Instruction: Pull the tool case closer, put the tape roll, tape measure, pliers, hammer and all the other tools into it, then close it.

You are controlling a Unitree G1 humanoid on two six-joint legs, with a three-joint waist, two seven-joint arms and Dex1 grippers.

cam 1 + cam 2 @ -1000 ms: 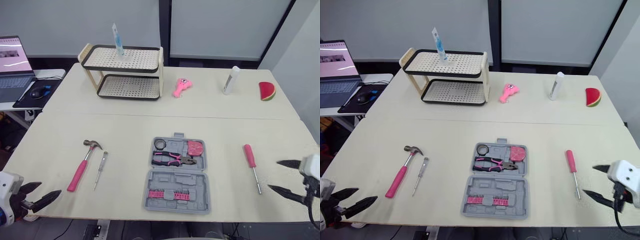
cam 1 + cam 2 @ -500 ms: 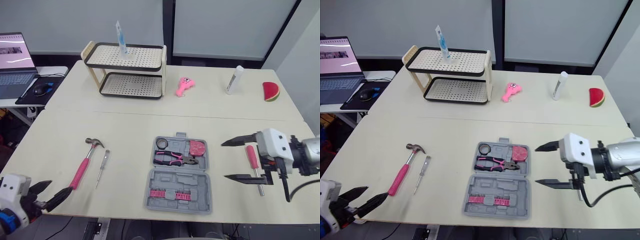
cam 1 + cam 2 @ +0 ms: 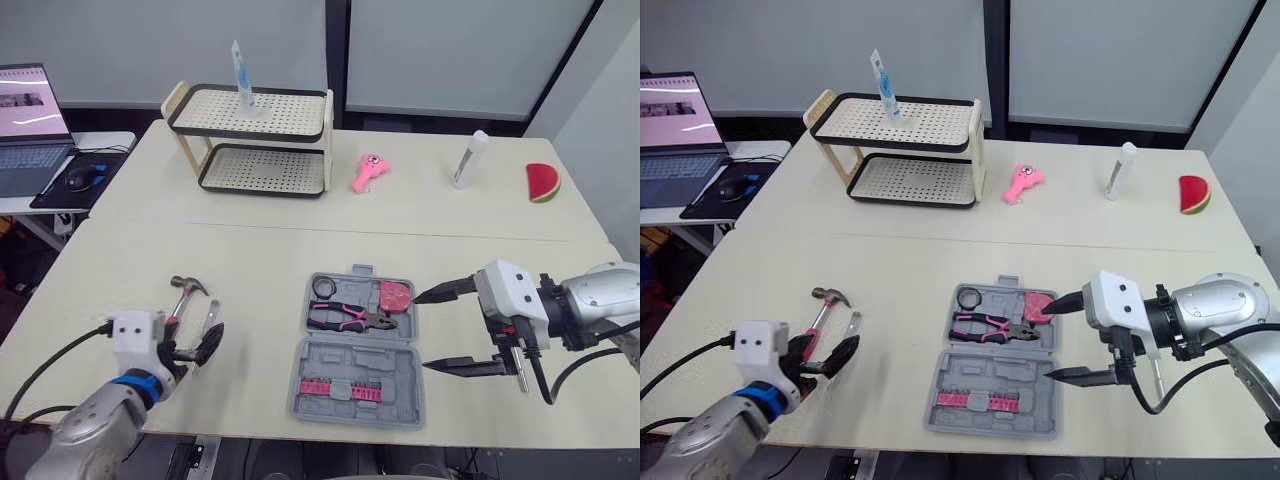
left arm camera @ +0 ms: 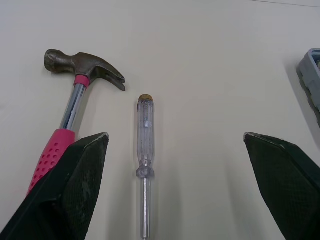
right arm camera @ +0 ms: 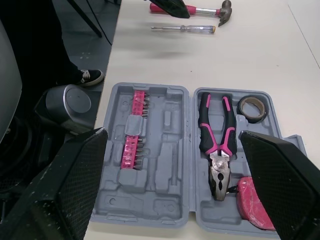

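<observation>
My left pincer [image 4: 175, 137] hangs low over the bench [image 4: 210, 60], its two fingers wide apart. One of them covers the lower end of the hammer [image 4: 68, 115] and its pink grip, and the tester screwdriver [image 4: 145, 135] lies between the two. I judge the hammer head-heavy, so I'd clamp the dotted grip up near the steel shaft to keep it from swinging. The screwdriver looks light, with a slick clear handle that is ready to roll, so I'd pinch it across the handle. My right pincer [image 3: 420, 332] is spread too, just beside the right edge of the open tool case [image 3: 345, 358], which lies flat near the front of the bench. The pliers [image 3: 345, 318], tape roll [image 3: 321, 288] and pink tape measure [image 3: 393, 296] sit in its moulded pockets. The case looks stiff and light and should slide easily. Below my right pincer a thin metal shaft [image 3: 519, 378] sticks out with its handle hidden, probably another screwdriver
</observation>
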